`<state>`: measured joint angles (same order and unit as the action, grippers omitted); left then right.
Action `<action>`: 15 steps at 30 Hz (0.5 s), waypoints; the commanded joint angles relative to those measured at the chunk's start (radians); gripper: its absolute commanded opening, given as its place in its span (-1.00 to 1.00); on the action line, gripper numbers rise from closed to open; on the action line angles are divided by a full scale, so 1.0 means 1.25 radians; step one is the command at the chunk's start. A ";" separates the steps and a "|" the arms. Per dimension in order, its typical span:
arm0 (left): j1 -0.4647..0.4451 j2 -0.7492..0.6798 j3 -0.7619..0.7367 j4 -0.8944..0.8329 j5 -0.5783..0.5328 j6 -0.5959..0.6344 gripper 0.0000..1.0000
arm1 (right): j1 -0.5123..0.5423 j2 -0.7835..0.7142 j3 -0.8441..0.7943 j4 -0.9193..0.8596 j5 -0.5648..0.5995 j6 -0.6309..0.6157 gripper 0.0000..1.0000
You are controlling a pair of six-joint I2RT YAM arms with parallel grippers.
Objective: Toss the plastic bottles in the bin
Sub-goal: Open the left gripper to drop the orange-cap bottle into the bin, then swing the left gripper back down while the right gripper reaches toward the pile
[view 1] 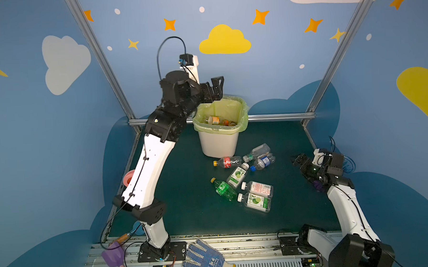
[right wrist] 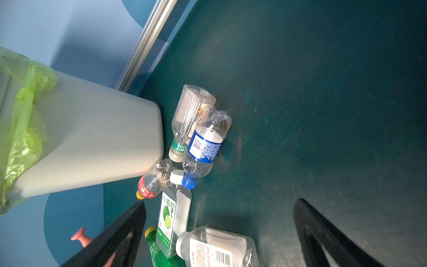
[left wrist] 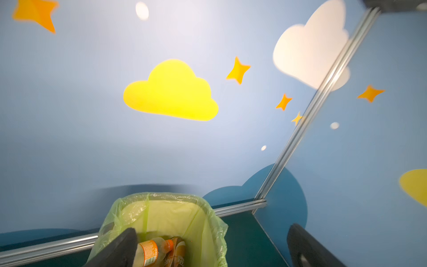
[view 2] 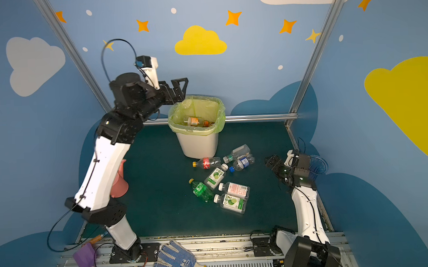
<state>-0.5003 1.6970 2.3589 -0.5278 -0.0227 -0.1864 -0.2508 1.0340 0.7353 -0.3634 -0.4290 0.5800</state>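
Note:
The white bin (view 1: 218, 143) (view 2: 198, 146) with a yellow-green bag stands at the back of the green table. An orange-labelled bottle (view 1: 215, 120) (left wrist: 150, 252) and a brown one lie inside it. My left gripper (view 1: 217, 88) (left wrist: 212, 231) hangs open and empty over the bin's left rim (left wrist: 161, 196). Several plastic bottles lie in front of the bin: a red-labelled one (view 1: 226, 161), a blue-labelled one (view 1: 263, 161) (right wrist: 203, 145), a lime-labelled one (view 1: 237, 175) (right wrist: 173, 215), a green one (view 1: 224, 188). My right gripper (view 1: 296, 160) (right wrist: 220, 204) is open and empty, low, right of the pile.
A pink watering can (view 2: 119, 182) stands behind the left arm at the table's left edge. A blue container (view 2: 317, 166) sits behind the right wrist. A blue dotted glove (view 1: 206, 258) and a purple trowel (view 1: 113, 255) lie on the front rail.

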 commanded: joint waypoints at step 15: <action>0.022 -0.300 -0.753 0.234 -0.131 -0.055 1.00 | 0.051 0.139 0.022 0.039 -0.022 0.051 0.95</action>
<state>-0.4908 1.4349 1.4612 -0.3202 -0.1318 -0.2104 -0.2115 1.1828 0.7353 -0.3466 -0.4492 0.6201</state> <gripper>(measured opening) 0.999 0.976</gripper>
